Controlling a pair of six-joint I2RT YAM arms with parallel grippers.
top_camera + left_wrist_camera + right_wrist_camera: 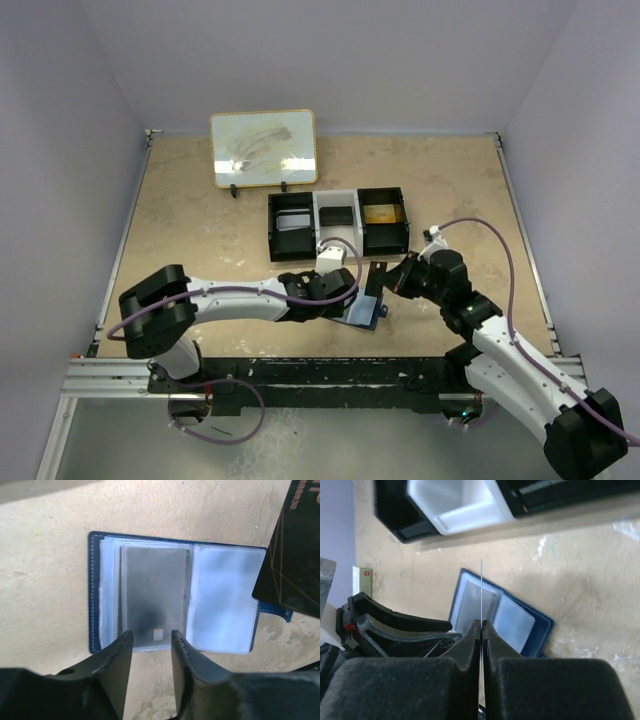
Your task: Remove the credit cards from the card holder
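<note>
**Card holder (222, 600) lies open on the table; one black card is pinched in the right gripper**

The card holder is spread flat on the tan table (200, 230), about mid-table. It sits just on the near side of the black three-compartment tray (272, 228), between the two gripper heads. Its navy cover shows only as a thin border around clear plastic sleeves. In the left wrist view, the sleeve on the left page holds a grey card (155, 595) with a small pale square near the end that faces the fingers. The right page shows only whitish plastic.

The left gripper (151, 636) hovers at the edge of the holder with its fingers parted and nothing between them. The tips frame the end of the grey card. Whether they touch the sleeve cannot be told.

The right gripper (481, 625) is clamped on a black card (292, 555) marked with fine gold lines. In its own wrist view the card is edge-on, a thin bright line rising from the pinched fingertips. The card is held off the table just right of the holder, and in the left wrist view it covers the holder's right corner.

From overhead, the tray's left compartment holds something pale. The white-lined middle one holds a dark card shape, and the right one a yellowish card shape. Beyond the tray, slightly to the left, a smeared whiteboard (263, 148) stands propped up.
</note>
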